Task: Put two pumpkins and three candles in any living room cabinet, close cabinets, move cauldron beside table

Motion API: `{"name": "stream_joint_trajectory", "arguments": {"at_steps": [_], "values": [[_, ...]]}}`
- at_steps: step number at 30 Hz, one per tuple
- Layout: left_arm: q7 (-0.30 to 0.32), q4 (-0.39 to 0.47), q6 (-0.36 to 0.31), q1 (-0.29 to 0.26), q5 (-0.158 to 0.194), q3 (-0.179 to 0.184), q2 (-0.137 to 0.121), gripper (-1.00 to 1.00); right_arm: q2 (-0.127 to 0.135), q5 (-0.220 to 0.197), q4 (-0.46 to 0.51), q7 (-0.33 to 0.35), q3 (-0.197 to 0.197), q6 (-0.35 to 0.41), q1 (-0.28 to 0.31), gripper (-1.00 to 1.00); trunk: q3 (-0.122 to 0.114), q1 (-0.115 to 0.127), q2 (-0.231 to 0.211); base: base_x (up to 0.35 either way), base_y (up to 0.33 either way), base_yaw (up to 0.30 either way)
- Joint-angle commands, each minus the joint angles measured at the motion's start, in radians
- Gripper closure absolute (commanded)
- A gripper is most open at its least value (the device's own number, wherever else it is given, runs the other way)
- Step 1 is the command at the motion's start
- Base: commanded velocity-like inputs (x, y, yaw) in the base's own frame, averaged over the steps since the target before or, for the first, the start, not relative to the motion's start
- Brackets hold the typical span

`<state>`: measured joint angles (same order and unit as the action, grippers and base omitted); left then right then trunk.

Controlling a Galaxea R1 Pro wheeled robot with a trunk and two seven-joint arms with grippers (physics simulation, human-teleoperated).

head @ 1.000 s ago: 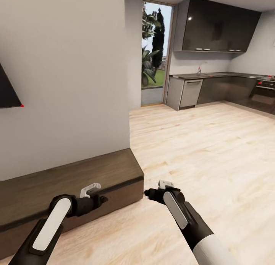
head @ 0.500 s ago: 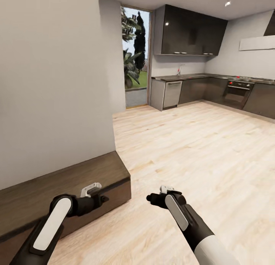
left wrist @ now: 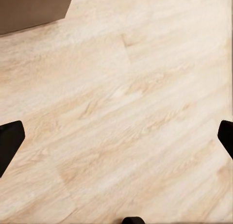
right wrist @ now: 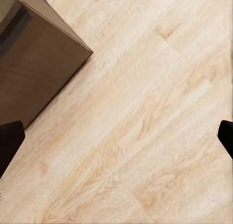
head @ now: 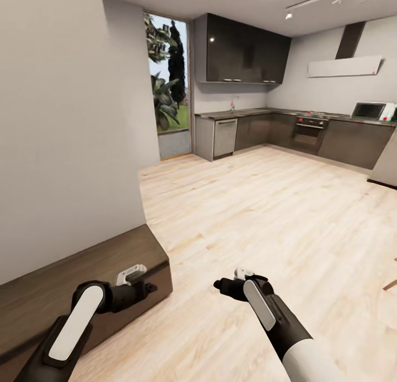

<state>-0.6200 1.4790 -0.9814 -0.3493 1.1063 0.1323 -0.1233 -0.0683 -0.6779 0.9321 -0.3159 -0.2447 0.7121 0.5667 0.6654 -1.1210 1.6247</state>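
Observation:
The cabinet (head: 82, 283) is a long, low dark-brown wood unit against the grey wall at the lower left of the head view, its fronts shut. My left gripper (head: 132, 274) hovers over the floor in front of it, and my right gripper (head: 242, 273) hangs above bare floor to its right. Both are open and hold nothing. In the left wrist view the left gripper (left wrist: 116, 139) spreads over floorboards, with a cabinet corner (left wrist: 29, 8) at the frame's edge. In the right wrist view the right gripper (right wrist: 116, 136) looks down at floor beside the cabinet's end (right wrist: 34, 64). The pumpkins, candles, cauldron and table are out of view.
A grey wall (head: 60, 123) stands behind the cabinet. Light wood floor (head: 264, 205) stretches ahead to a kitchen with dark units (head: 248, 51), an oven (head: 309, 131) and a glass door (head: 168, 90). A brown edge (head: 390, 285) pokes in at the right.
The whole head view has swung to the right, so the cabinet and wall sit further left and more of the kitchen shows. Both arms keep the same pose, grippers still open.

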Motion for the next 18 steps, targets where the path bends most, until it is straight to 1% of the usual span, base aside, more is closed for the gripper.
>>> {"name": "stream_joint_trajectory", "arguments": {"at_steps": [1,18], "values": [[-0.010,0.001,0.000,0.000,0.010,0.001,-0.001,-1.00,0.000,-0.010,0.001,-0.010,-0.002,0.001,0.001,-1.00,0.000,0.000,0.001,0.000,0.000,-0.269],[-0.010,0.001,0.000,0.000,0.006,-0.004,-0.002,-1.00,0.000,-0.012,0.000,-0.008,-0.002,0.001,0.001,-1.00,-0.012,0.000,0.001,0.000,0.000,-0.266]]}}
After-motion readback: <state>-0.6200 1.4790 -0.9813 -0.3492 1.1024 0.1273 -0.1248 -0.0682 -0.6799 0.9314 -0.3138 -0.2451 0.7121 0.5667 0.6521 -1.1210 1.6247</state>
